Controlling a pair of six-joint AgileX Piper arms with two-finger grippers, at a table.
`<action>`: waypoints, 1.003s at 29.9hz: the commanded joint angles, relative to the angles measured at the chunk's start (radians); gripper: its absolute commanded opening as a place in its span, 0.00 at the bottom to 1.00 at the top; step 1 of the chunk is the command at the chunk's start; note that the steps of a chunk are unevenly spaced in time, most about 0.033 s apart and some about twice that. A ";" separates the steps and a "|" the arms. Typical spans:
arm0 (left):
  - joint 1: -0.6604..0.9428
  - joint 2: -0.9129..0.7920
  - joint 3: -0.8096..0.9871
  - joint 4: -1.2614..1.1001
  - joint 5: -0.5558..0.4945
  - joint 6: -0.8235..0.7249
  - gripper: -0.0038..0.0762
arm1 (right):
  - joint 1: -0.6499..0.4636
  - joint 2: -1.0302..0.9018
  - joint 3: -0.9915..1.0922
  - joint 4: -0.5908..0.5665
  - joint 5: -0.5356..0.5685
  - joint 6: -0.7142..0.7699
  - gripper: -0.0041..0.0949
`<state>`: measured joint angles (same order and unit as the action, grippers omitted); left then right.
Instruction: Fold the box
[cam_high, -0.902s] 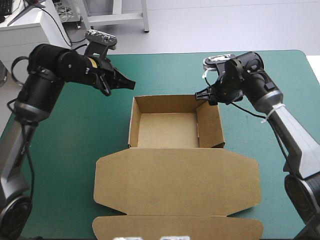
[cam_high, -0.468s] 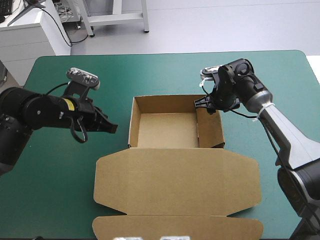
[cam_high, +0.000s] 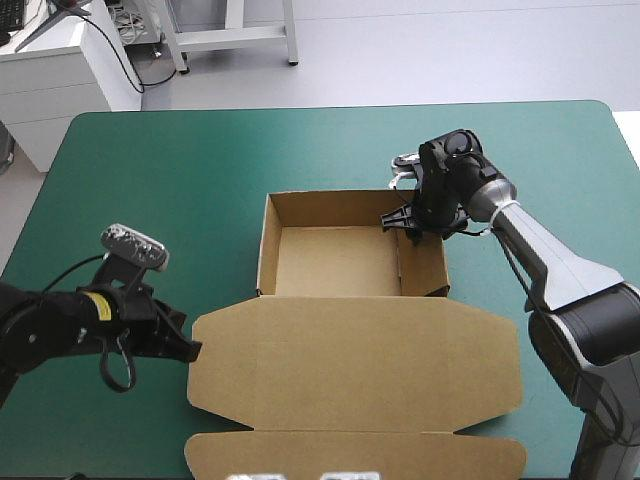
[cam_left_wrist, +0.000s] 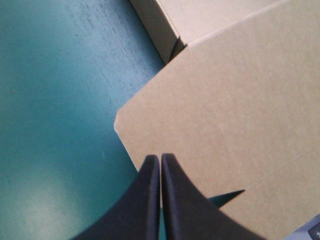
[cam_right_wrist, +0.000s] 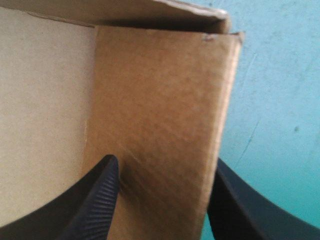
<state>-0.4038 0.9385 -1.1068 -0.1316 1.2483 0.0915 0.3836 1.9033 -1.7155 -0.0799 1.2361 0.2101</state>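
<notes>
The brown box (cam_high: 335, 262) stands as an open tray with raised walls. Its lid (cam_high: 350, 360) lies flat toward the near edge. My left gripper (cam_high: 190, 350) is well above the lid's left corner. In the left wrist view this gripper (cam_left_wrist: 160, 157) is shut, its tip over the edge of the lid (cam_left_wrist: 225, 110). My right gripper (cam_high: 405, 222) is at the far end of the tray's right wall. It is open in the right wrist view (cam_right_wrist: 162, 172), and the wall (cam_right_wrist: 160, 100) stands between its fingers, one inside the tray and one outside.
The lid's front flap (cam_high: 350, 455) reaches almost to the table's near edge. Teal-green cover (cam_high: 150, 180) shows to the left of the tray, behind it and to its right.
My left arm has swung from beyond the tray's far left corner down to above the lid's left corner. My right gripper has shifted slightly left onto the right wall.
</notes>
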 joint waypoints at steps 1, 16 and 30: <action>-0.005 -0.100 0.072 -0.021 -0.032 0.001 0.04 | 0.000 -0.038 -0.022 0.010 0.015 -0.025 0.53; -0.005 -0.455 0.457 -0.021 -0.089 -0.002 0.04 | 0.000 -0.034 -0.021 0.023 0.011 -0.052 0.53; -0.005 -0.713 0.507 -0.017 -0.089 -0.002 0.04 | 0.000 0.016 -0.021 0.061 0.015 -0.020 0.05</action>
<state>-0.4038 0.2463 -0.5773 -0.1323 1.2053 0.0923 0.3836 1.9462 -1.7167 -0.0420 1.2286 0.1876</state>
